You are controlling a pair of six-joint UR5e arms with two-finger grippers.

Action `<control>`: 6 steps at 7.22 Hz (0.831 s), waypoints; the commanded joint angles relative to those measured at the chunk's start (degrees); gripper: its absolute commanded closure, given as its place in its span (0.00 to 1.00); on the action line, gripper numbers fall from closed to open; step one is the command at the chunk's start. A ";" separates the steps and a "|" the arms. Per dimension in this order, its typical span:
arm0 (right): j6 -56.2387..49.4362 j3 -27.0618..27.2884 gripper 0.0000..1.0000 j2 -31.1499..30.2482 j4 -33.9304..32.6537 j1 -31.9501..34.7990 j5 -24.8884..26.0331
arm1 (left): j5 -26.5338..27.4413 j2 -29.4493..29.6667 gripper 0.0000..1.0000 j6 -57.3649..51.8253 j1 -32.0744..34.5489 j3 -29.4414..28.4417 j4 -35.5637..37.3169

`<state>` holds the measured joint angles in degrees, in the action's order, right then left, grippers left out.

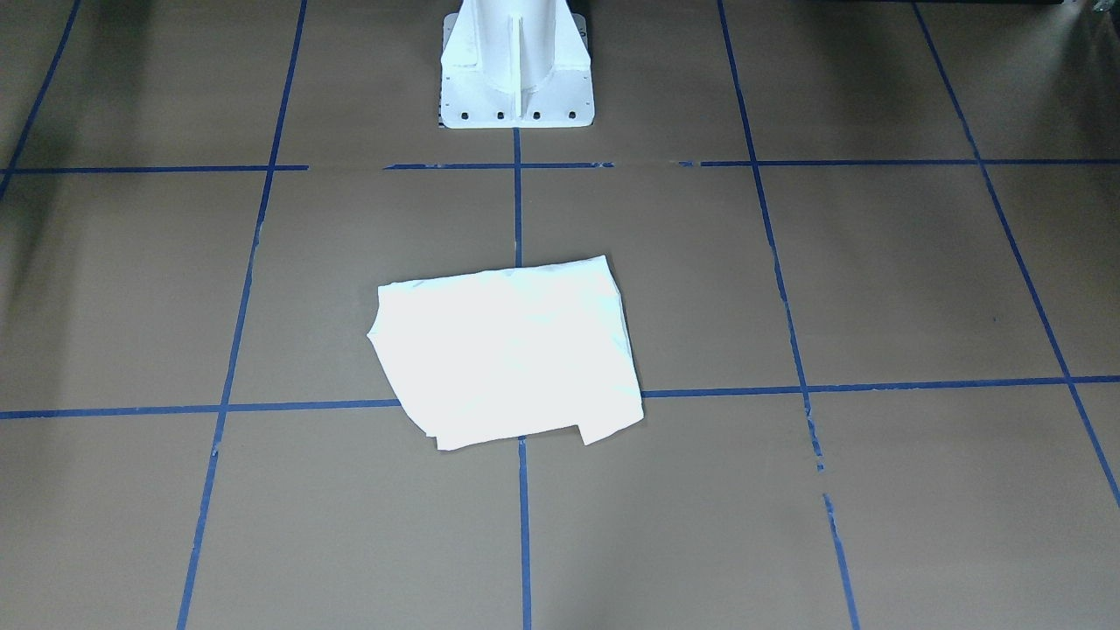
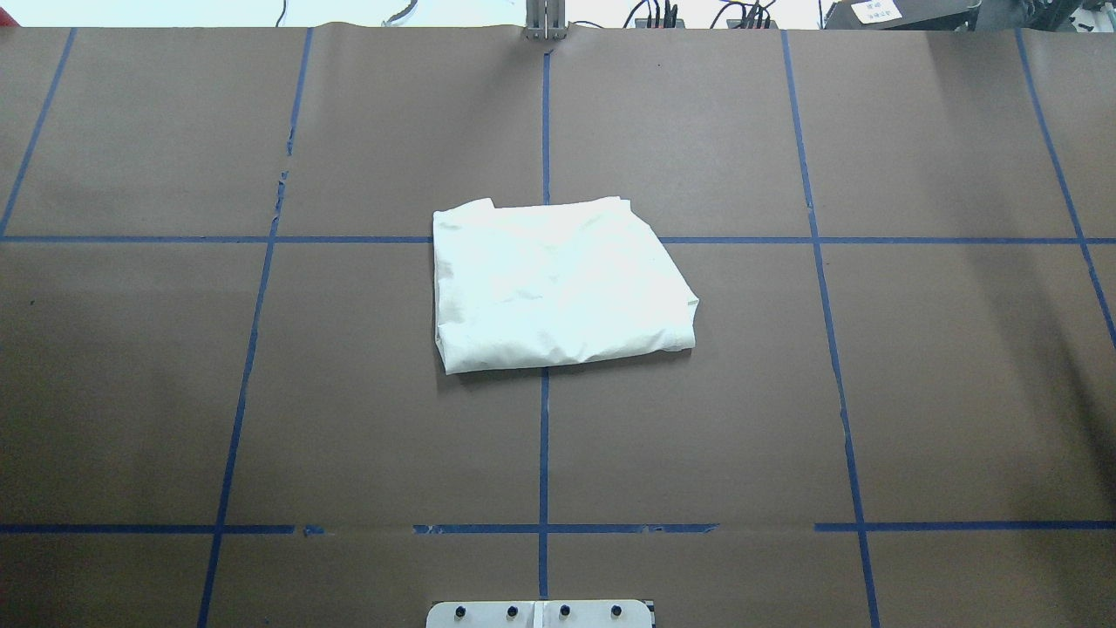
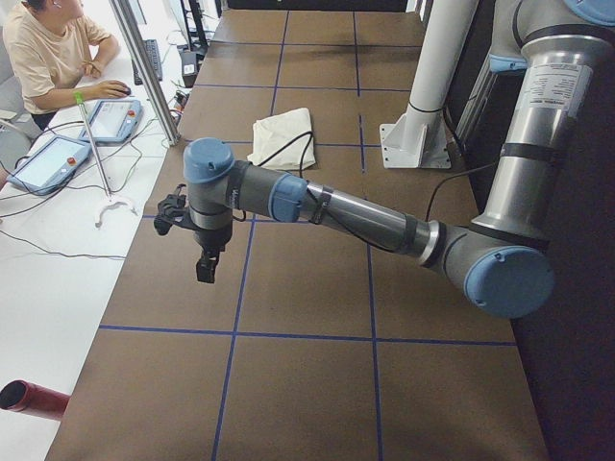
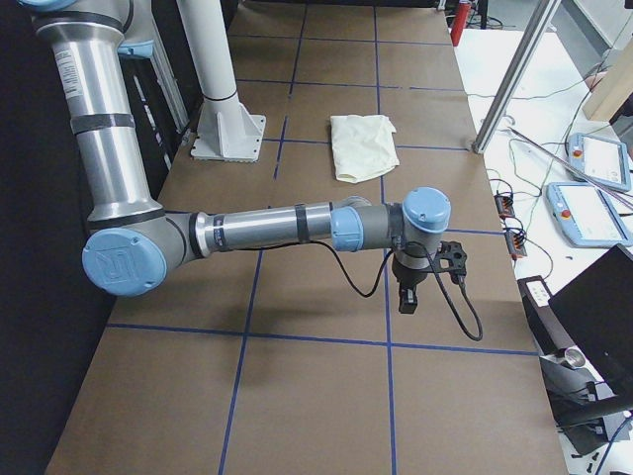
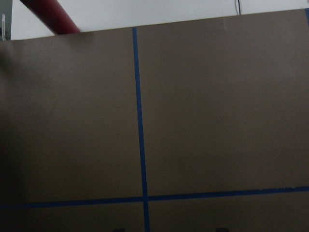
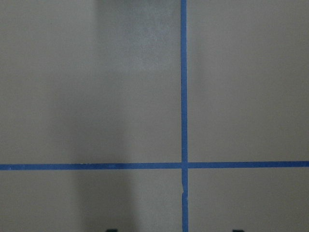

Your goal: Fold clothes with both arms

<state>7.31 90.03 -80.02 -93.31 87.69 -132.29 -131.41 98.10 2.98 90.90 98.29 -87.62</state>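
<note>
Folded long-sleeved T-shirt, plain cream side up with no print showing, lying flat at the middle of the brown paper-covered table. It covers a crossing of the blue tape lines and lies straight out from the white pedestal base. The cloth forms a compact, roughly rectangular packet. Its edges are slightly uneven, and a small flap juts from the side farthest from the robot. Judged from this shape, the folding is at or near its end, with only tidying possibly left.

Left arm reaches out high over bare table toward the robot's left end, well apart from the shirt, with the left gripper pointing down and holding nothing. Right arm mirrors it at the opposite end, with the right gripper likewise pointing down and empty. The fingers are spread wide on both grippers. Both wrist cameras see mostly paper and tape. This outward posture probably keeps the packet undisturbed and unobstructed for the fixed cameras. A seated person works at a side bench beyond the table's far edge.
</note>
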 commanded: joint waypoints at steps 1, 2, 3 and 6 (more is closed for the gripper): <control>0.16 1.64 0.00 -1.80 -1.00 -1.46 0.11 | -0.07 -6.50 0.00 -0.69 -0.37 0.67 -6.92; 0.60 1.55 0.00 -2.33 -1.17 -2.86 -0.42 | -0.07 -6.61 0.00 -0.52 -0.37 0.67 -7.21; 0.60 2.51 0.00 -3.29 -0.83 -2.87 -1.64 | -0.51 -6.61 0.00 -0.34 -0.46 -0.20 -7.39; -0.01 3.40 0.00 -4.61 -0.39 -2.44 -5.41 | -12.02 -7.05 0.00 -0.78 -0.46 1.90 -7.47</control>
<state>7.74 93.11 -83.93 -93.87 84.99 -135.22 -140.85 91.19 2.39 90.45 100.00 -94.93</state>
